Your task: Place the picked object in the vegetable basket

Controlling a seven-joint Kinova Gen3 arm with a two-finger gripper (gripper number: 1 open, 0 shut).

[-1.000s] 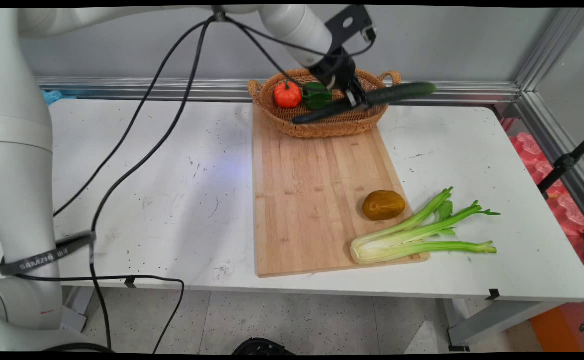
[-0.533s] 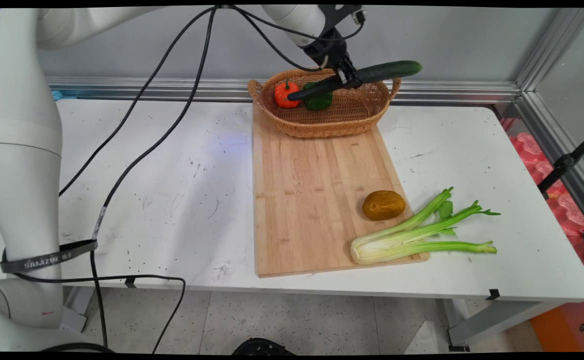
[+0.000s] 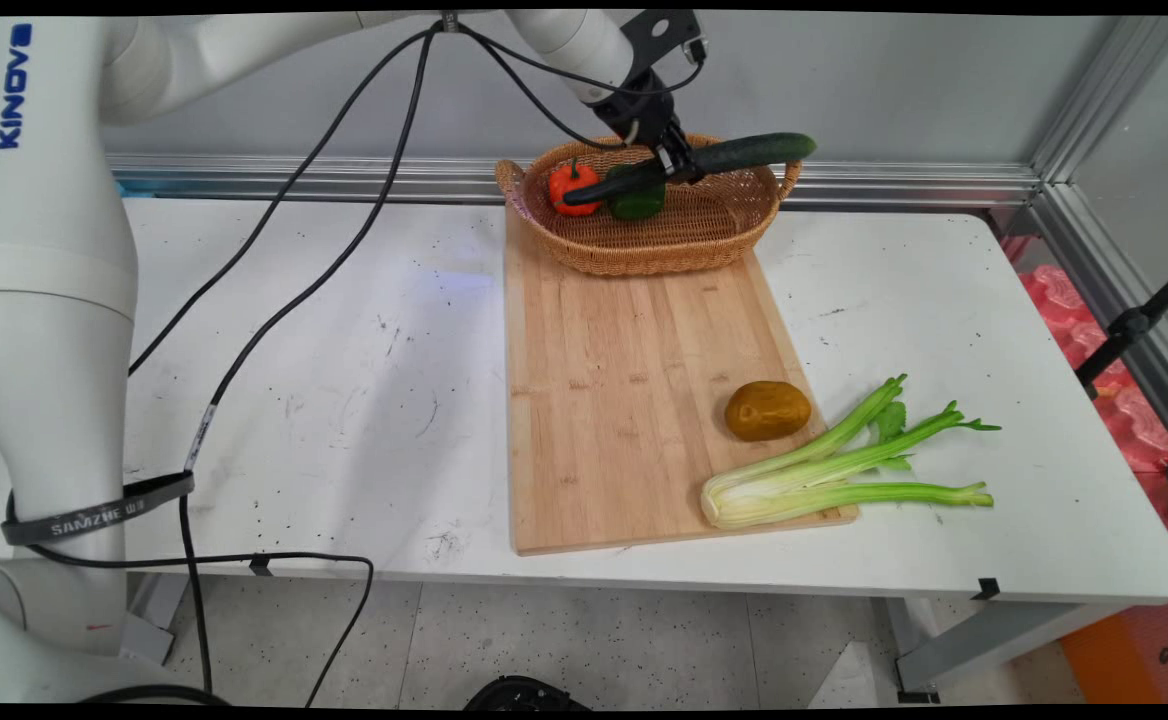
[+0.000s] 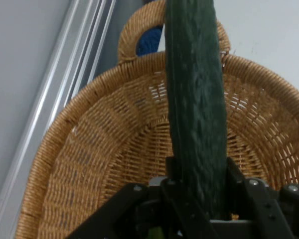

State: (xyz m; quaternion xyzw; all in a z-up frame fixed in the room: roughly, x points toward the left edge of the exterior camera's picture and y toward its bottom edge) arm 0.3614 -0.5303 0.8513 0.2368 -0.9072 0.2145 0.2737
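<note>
Gripping a long, dark green, bumpy-skinned cucumber (image 3: 734, 155) near its middle, the gripper (image 3: 671, 160) is clamped on it above the wicker basket (image 3: 644, 250).

a glossy white robot arm of thick rounded links (image 3: 54, 300) bears blue block lettering near its top. a grey strap printed with white letters (image 3: 94, 515) rings its lower link. thin black cables (image 3: 274, 310) hang from it. the matte black two-finger tool (image 3: 672, 160) shows small silver screws on its linkage.
</note>
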